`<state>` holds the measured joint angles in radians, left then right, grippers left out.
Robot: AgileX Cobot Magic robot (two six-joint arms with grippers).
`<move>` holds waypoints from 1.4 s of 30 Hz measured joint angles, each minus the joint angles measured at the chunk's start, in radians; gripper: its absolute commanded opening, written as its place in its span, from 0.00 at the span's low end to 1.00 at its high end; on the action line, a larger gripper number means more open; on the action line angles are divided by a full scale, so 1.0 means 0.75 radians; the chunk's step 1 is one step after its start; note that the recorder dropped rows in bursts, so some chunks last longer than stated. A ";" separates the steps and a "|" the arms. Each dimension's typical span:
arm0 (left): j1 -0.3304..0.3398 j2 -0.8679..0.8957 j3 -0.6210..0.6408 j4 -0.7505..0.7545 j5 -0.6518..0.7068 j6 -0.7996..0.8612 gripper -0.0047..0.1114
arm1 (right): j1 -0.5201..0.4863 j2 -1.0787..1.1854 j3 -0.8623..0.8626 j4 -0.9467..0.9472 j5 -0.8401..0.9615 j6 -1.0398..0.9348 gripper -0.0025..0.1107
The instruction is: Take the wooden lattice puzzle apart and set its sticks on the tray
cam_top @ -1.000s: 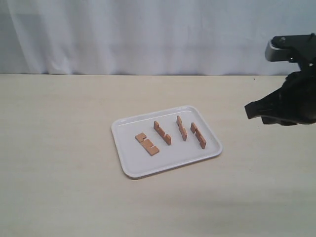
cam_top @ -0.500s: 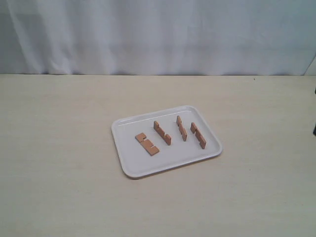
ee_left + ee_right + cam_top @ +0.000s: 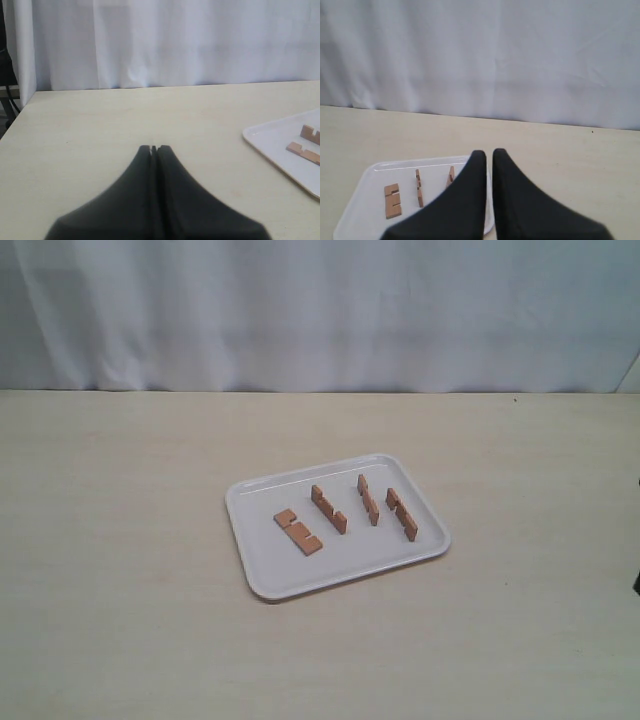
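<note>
The lattice puzzle is apart. Its four light-brown notched sticks lie separately in a row on the white tray (image 3: 262, 585): one flat stick (image 3: 298, 531) and three on edge (image 3: 328, 508), (image 3: 368, 499), (image 3: 402, 514). Neither gripper shows in the exterior view. My left gripper (image 3: 154, 148) is shut and empty over bare table, with the tray's corner (image 3: 270, 145) and two sticks (image 3: 303, 152) off to one side. My right gripper (image 3: 489, 152) has a narrow gap and holds nothing. It hovers back from the tray (image 3: 370, 200), where three sticks (image 3: 392, 200) show; the fourth is hidden behind a finger.
A pale wooden table (image 3: 120, 540) stretches around the tray on all sides. A white curtain (image 3: 320, 310) hangs behind the table's far edge. A dark stand (image 3: 6, 75) shows past the table's corner in the left wrist view.
The right arm, seen at the right edge of the exterior view one second ago, has withdrawn out of that view. The tray and sticks have not moved.
</note>
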<state>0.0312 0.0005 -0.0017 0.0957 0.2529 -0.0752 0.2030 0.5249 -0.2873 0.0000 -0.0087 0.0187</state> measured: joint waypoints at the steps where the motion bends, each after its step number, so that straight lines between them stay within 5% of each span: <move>1: 0.000 0.000 0.000 0.000 0.000 0.000 0.04 | 0.000 0.000 0.017 0.000 -0.018 0.000 0.06; 12: 0.000 0.000 0.000 0.000 0.000 0.000 0.04 | 0.000 -0.201 0.356 0.000 -0.105 0.000 0.06; 20: 0.000 0.000 0.000 0.000 0.000 0.000 0.04 | 0.000 -0.548 0.380 0.000 0.327 0.000 0.06; 26: 0.000 0.000 0.000 0.000 0.000 0.000 0.04 | -0.010 -0.690 0.380 0.000 0.375 0.000 0.06; 42: 0.000 0.000 0.000 0.000 0.000 0.000 0.04 | -0.298 -0.691 0.380 0.000 0.373 0.000 0.06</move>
<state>0.0312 0.0005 -0.0017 0.0957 0.2529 -0.0752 -0.0207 0.0065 -0.0021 0.0000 0.2711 0.0187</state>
